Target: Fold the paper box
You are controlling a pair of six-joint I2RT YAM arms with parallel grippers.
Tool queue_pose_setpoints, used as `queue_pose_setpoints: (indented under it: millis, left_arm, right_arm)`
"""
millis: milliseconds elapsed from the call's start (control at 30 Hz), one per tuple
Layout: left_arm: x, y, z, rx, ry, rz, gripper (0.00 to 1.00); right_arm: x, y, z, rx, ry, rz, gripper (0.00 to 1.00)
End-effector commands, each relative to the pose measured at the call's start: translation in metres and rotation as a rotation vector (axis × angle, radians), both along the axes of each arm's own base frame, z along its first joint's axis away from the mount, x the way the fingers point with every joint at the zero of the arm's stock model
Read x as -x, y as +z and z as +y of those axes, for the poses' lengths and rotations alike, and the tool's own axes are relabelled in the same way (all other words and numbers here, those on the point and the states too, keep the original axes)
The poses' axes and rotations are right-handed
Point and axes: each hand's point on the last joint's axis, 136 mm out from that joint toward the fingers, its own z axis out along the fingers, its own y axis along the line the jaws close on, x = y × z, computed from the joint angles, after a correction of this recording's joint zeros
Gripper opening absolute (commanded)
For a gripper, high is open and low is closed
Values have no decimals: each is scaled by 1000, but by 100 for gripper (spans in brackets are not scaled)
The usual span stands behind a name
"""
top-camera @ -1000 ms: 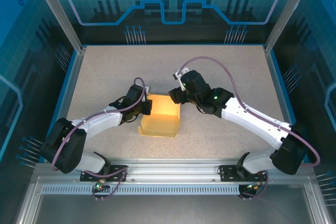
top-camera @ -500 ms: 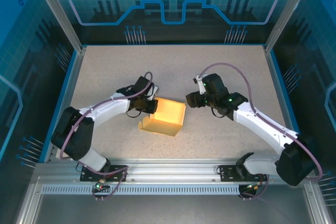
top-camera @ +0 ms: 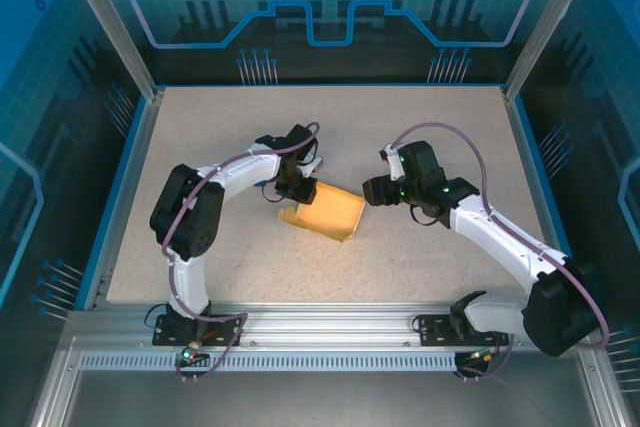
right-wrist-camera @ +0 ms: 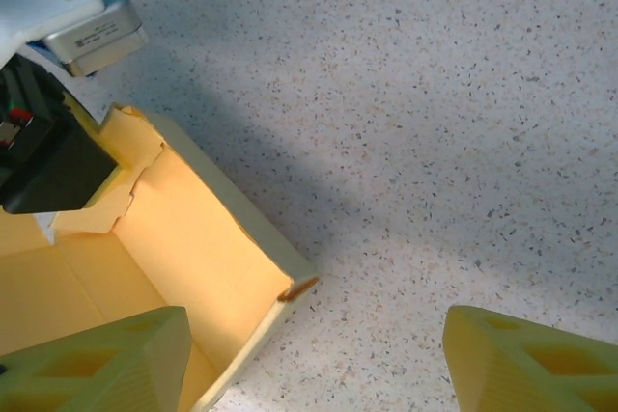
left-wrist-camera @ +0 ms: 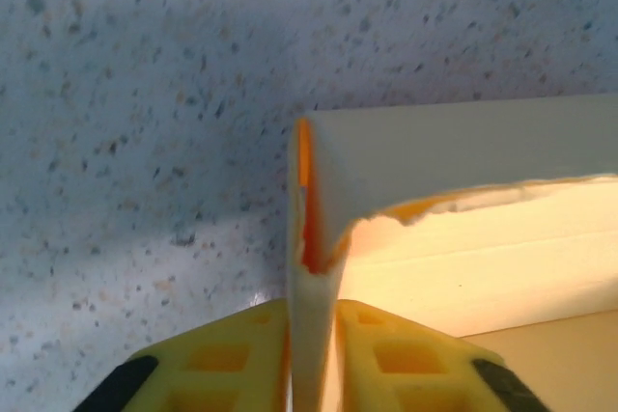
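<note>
Left gripper (left-wrist-camera: 311, 340) clamps shut on a standing wall of the paper box (left-wrist-camera: 463, 171), fingers (left-wrist-camera: 232, 359) either side of the card; in the top view the left gripper (top-camera: 300, 179) sits at the box's far left corner; over the last second it has dragged and twisted the paper box (top-camera: 325, 212) from square-on to skewed, further up the table (top-camera: 450, 127); right gripper (top-camera: 372, 190) has let go and backed off, now just beside the right end, jaws wide apart with nothing held (right-wrist-camera: 309, 364); box interior (right-wrist-camera: 183, 238) faces up, side walls raised; looks like a reposition, not a fold; closing is still to do.
</note>
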Motion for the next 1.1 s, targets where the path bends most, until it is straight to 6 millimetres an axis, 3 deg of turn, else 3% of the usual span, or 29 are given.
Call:
queue_pose_setpoints:
  millis: [0,133,300,467,600,733,867,967,1067]
  left_arm:
    - [-10,14,-9,43,-44,16,29]
    - [-35,34,-16,104,-49,-40,40]
    - [-60,57,-16,177,-40,-117,48]
    - [-79,96,0,233,30,-247,54]
    - [-82,131,25,267,145,-403,56]
    - [-60,134,65,206,292,-522,56]
    - [-16,107,99,124,380,-507,57]
    - [18,80,108,119,414,-438,57]
    - [45,55,103,168,426,-351,55]
  right_arm:
    - [-5,-10,-7,22,-32,28,70]
    - [-13,-18,-9,45,-50,55,70]
    - [-25,-36,6,51,-2,127,69]
    - [-41,-54,7,69,-3,186,69]
    - [-56,-57,6,45,-7,210,69]
    - [-67,-61,-1,60,-28,235,68]
    - [-72,-66,-11,112,-51,238,68]
    - [-74,-69,-15,139,-63,244,68]
    - [-76,-74,-13,135,-56,258,68]
